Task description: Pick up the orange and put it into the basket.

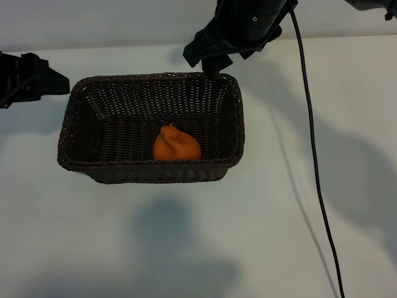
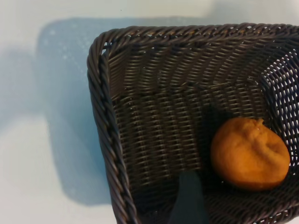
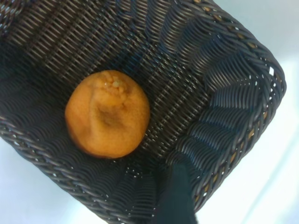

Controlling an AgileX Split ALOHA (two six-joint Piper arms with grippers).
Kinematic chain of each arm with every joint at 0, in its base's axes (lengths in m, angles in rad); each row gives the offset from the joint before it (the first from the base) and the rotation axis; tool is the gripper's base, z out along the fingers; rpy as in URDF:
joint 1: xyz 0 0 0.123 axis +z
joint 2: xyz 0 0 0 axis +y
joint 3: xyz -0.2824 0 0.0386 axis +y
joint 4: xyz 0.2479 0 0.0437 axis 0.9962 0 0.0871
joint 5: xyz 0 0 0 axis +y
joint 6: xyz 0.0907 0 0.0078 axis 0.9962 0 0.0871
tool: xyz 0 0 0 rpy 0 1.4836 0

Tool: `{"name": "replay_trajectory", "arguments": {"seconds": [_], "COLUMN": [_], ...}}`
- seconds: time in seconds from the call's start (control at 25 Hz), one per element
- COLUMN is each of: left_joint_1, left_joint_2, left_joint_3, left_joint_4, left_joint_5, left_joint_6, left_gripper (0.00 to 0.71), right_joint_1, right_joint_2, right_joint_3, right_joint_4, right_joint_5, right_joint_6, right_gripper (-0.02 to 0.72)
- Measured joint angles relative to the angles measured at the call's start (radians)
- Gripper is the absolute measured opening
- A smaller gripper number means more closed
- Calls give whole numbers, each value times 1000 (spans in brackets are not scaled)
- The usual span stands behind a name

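The orange (image 1: pixel 175 146), a small matte lump with a pinched top, lies on the floor of the dark brown wicker basket (image 1: pixel 237 118), close to its near wall. It also shows in the left wrist view (image 2: pixel 250 154) and the right wrist view (image 3: pixel 107 114), free of any finger. My right gripper (image 1: pixel 205 62) hangs open above the basket's far rim, holding nothing; one of its dark fingers (image 3: pixel 175 196) shows over the rim (image 3: pixel 261 60). My left gripper (image 1: pixel 62 84) rests open beside the basket's left end, one finger (image 2: pixel 189 200) just over the basket wall (image 2: pixel 100 121).
The basket stands on a plain white table (image 1: pixel 186 248). A black cable (image 1: pixel 313 155) runs from the right arm down across the table on the right side. Arm shadows fall on the tabletop in front of the basket.
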Motion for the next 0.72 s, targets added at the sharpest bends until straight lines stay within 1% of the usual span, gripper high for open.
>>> {"name": "replay_trajectory", "arguments": {"seconds": [0.16,0.36,0.72], "left_joint_1": [0,0,0], "left_joint_2": [2,2,2], "left_joint_3": [1,1,1], "left_joint_4": [1,1,1], "left_joint_5": [-19,-20,-20], "left_joint_6": [0,0,4], "left_gripper": [590,590,590], "right_joint_1": [0,0,0], "right_joint_2": [0,0,0], "right_joint_3": [0,0,0], "right_joint_4": [-1,-1,2], "right_joint_5": [0,0,0], "right_joint_6": [3,3,22], "right_gripper": [595,595,595]}}
